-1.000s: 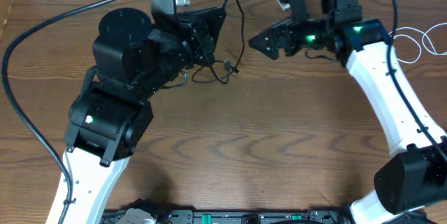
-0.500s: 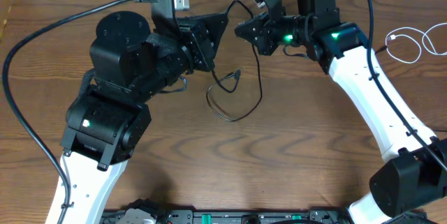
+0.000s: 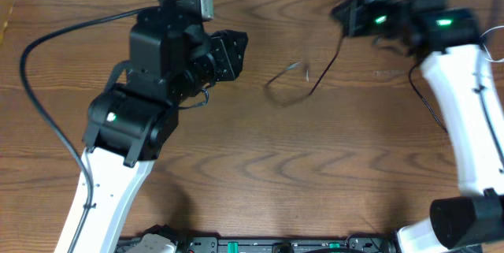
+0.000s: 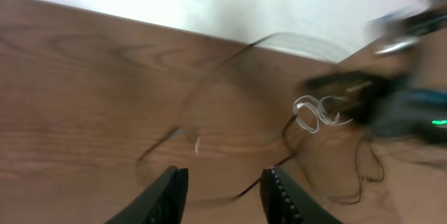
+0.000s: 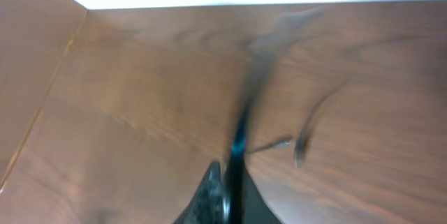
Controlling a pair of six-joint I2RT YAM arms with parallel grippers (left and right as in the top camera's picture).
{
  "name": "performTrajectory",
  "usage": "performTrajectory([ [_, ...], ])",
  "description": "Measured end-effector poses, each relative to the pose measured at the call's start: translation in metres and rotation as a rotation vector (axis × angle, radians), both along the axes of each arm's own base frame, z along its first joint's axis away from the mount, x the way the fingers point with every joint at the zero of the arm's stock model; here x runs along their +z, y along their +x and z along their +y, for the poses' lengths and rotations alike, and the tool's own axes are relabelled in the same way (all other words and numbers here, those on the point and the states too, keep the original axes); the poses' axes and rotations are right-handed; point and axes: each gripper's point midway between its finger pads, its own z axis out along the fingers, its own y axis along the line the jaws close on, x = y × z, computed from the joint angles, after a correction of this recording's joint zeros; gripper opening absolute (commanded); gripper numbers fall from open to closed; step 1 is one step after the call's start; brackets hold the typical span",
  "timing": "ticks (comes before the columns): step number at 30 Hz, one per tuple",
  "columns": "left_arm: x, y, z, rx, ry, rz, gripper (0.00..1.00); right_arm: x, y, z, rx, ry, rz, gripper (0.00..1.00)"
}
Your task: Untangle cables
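A thin black cable (image 3: 303, 86) trails in a blurred loop over the middle of the table and rises to my right gripper (image 3: 340, 12) at the back right. That gripper is shut on the black cable (image 5: 239, 137), which runs up from between its jaws (image 5: 227, 176). My left gripper (image 3: 239, 48) is to the left of the loop, apart from it, and open. Nothing lies between its fingers (image 4: 225, 178); the black cable (image 4: 171, 139) hangs in the air ahead of them. A white cable (image 4: 314, 112) sits coiled farther off, near the right arm.
The table is dark brown wood (image 3: 276, 166) with a white wall along its back edge (image 4: 174, 1). The left arm's thick black supply cable (image 3: 35, 87) arcs over the left side. The right arm's white link (image 3: 465, 103) spans the right side.
The left gripper has opened and let go of the black cable, pulling back to the left. The right gripper, shut on the cable, has swung right and dragged the loop with it.
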Motion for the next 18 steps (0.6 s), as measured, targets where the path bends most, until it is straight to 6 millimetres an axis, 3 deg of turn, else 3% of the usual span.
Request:
performTrajectory([
  [2, -0.008, 0.004, -0.001, 0.001, 0.019, 0.019, 0.43, 0.031, -0.003, -0.024, -0.065, -0.02, -0.038, 0.01],
  [3, -0.015, 0.007, -0.001, 0.001, 0.031, 0.036, 0.44, 0.058, -0.006, -0.046, -0.126, -0.034, -0.085, 0.01],
  [7, -0.026, 0.013, -0.003, -0.002, 0.048, 0.062, 0.43, 0.105, -0.019, -0.113, -0.308, -0.083, -0.151, 0.01],
  [12, -0.035, 0.017, -0.005, -0.021, 0.084, 0.069, 0.44, 0.124, -0.032, -0.194, -0.528, -0.133, -0.171, 0.01],
  [18, -0.037, 0.016, -0.004, -0.03, 0.099, 0.071, 0.44, 0.12, -0.047, -0.276, -0.746, -0.177, -0.147, 0.01],
])
